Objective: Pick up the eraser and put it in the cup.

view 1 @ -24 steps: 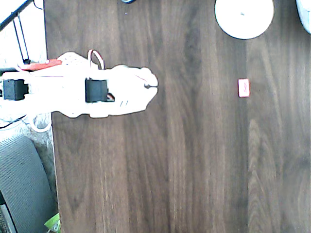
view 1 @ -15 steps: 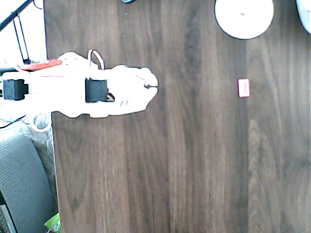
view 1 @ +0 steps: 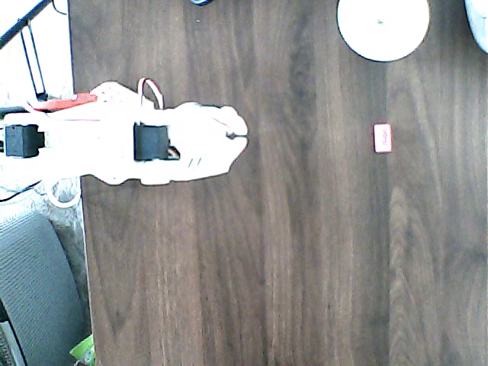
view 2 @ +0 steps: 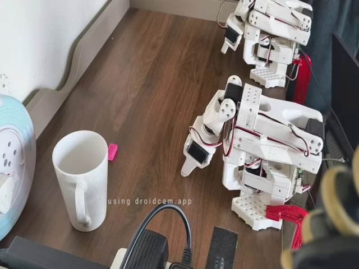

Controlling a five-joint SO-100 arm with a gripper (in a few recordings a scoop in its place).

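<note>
eraser (view 1: 382,138) loose on counter (view 1: 305,267), right-centre | cup (view 1: 383,27) empty, upper right | end effector (view 2: 185,168) folded, far off, aperture unclear, holds nothing | nothing done

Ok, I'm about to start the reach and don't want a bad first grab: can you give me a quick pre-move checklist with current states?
1. Eraser lying free on the table: ok.
2. Cup upright, mouth open: ok.
3. Path from gripper to eraser unobstructed: ok in the overhead view.
4. Eraser apart from cup, room to grasp: ok.
5. Gripper open for the grasp: cannot tell; arm folded, jaws unclear.
6. Gripper holding nothing: ok.
</note>
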